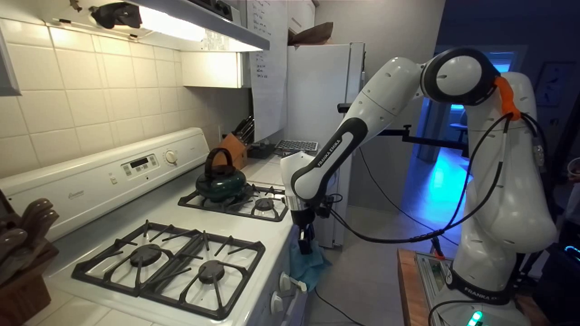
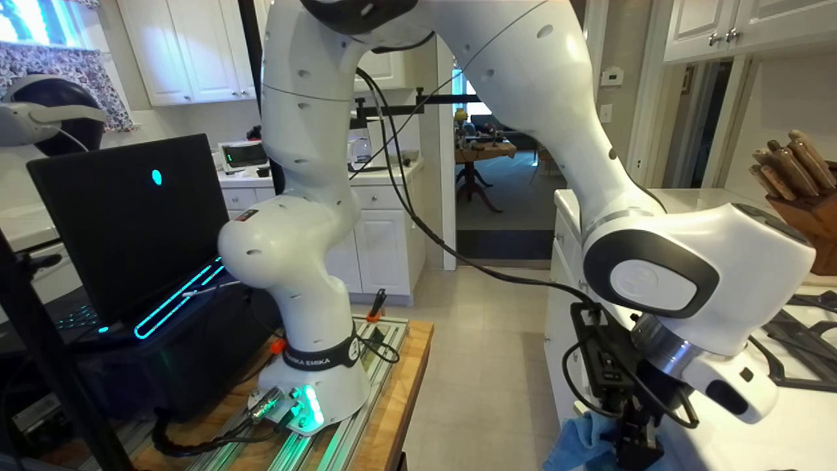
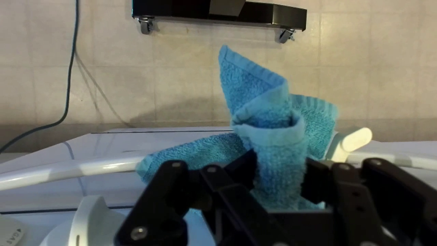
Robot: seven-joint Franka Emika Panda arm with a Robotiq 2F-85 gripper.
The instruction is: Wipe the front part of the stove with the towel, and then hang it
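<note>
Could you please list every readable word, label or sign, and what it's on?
"FRANKA EMIKA" on the robot's forearm
"FRANKA EMIKA", partly cut off, on its base
"GAS" on a stove knob
Wordless emblem on the laptop
Too small or blurred: everything else, including stove panel lettering, hanging sheet's handwriting

Home kitchen — stove [image 1: 195, 219], kettle [image 1: 220, 185], refrigerator [image 1: 317, 86], knife blocks [image 1: 27, 278], tiled wall [image 1: 86, 102], white cabinets [image 2: 183, 52].

A white stove [image 1: 244, 227] holds black grates [image 1: 173, 258] toward both ends; a kettle [image 1: 221, 186] stands on one, near the back edge.
</note>
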